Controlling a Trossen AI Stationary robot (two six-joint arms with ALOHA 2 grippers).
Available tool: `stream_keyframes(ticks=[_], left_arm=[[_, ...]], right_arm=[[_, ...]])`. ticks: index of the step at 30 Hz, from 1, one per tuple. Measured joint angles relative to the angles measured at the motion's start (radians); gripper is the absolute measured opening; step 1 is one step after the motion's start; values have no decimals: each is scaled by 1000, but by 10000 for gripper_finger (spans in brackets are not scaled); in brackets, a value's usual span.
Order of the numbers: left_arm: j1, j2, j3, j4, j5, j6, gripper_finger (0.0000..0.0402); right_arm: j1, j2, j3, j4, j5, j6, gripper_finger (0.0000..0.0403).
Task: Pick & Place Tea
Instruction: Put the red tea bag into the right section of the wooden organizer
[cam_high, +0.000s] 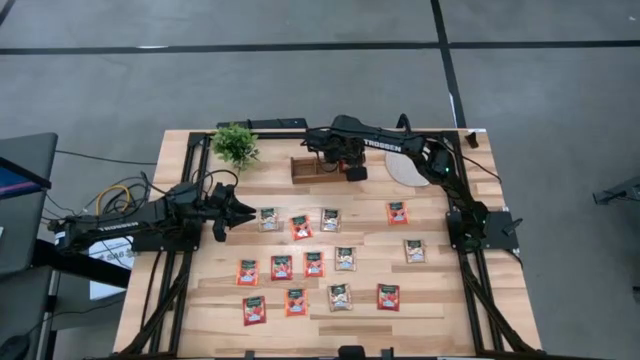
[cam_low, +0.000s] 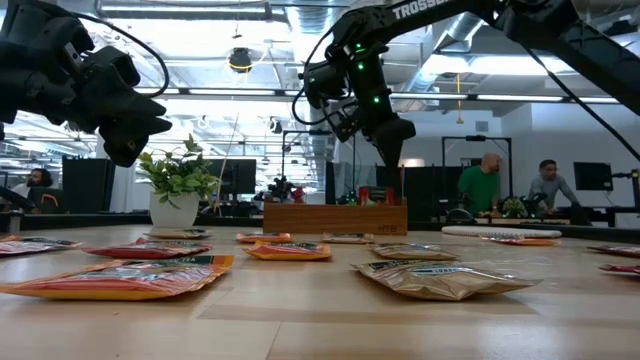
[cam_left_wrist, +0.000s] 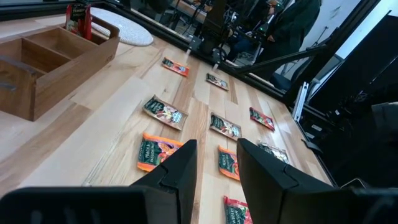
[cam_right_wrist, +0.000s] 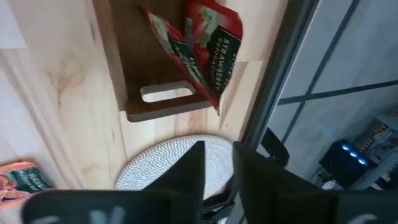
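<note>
I log: pale plank tabletop (cam_high: 440, 300), tea sachets (cam_high: 313, 263) spread flat ahead of my left jaws (cam_high: 222, 213), which stand apart, empty. Right jaws (cam_high: 356, 172), slightly apart, hang over the wooden tray (cam_high: 310, 168); red sachets (cam_right_wrist: 208, 46) sit inside it. Potted plant (cam_high: 236, 145), woven disc (cam_high: 402, 172) beyond. Far off: office, several people (cam_low: 485, 185).

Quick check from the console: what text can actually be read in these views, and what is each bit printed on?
"TROSSEN": right arm, high view.
"TROSSEN", partly cut off: the same arm, low view.
"TROSSEN", faint: left arm, high view.
"STRAWBERRY": red sachet in the tray, right wrist view.
Print on the sachets on the table: too small to read.
</note>
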Motion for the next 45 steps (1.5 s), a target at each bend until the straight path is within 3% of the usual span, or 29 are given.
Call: stream_keyframes(ticks=[8, 13, 21, 32, 45], left_arm=[[0, 0, 0, 0, 0, 0, 105], [0, 0, 0, 0, 0, 0, 105], [0, 0, 0, 0, 0, 0, 105], [0, 0, 0, 0, 0, 0, 105], [0, 16, 0, 0, 2, 0, 105]], right_arm=[[30, -7, 8, -1, 56, 1, 129], [56, -9, 30, 24, -69, -44, 131], [44, 1, 29, 56, -224, -60, 87], [28, 38, 28, 122, -285, -90, 8], [12, 114, 26, 134, -218, -132, 2]])
